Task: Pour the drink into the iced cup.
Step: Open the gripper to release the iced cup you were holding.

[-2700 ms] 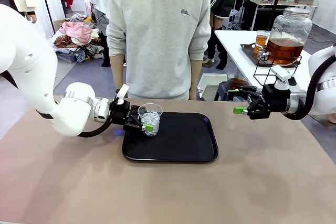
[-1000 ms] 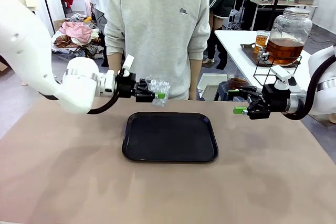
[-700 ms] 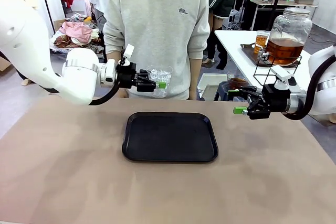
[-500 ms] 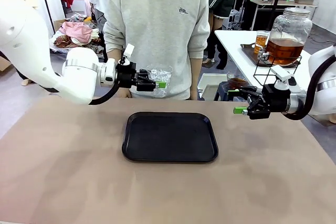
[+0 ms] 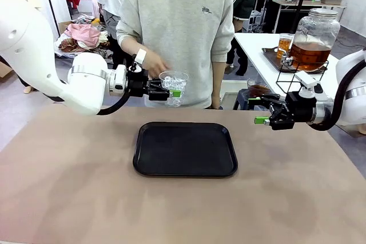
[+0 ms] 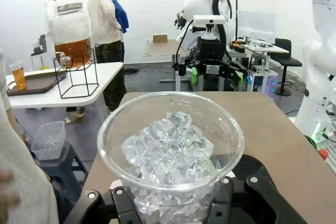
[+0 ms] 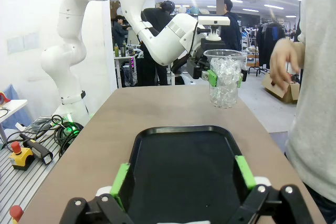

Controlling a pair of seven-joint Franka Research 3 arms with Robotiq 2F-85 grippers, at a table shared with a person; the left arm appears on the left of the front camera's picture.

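Front view: left gripper (image 5: 171, 92) clamps the iced cup (image 5: 173, 84) upright in the air beyond the black tray (image 5: 185, 148), the person's hand (image 5: 153, 64) reaching in; right gripper (image 5: 262, 110) hangs unclenched, holding nothing. Handover looks underway; next needs a steady release. Left wrist view: cup mouth up, long axis vertical, the drink (image 6: 73, 50) in the far dispenser. Right wrist view: cup upright above the table's far edge

The front camera faces twelve o'clock across the table (image 5: 297, 198). Each wrist camera looks along its fingers across the table; all share the tray (image 5: 185, 148) and the cup (image 5: 173, 87).
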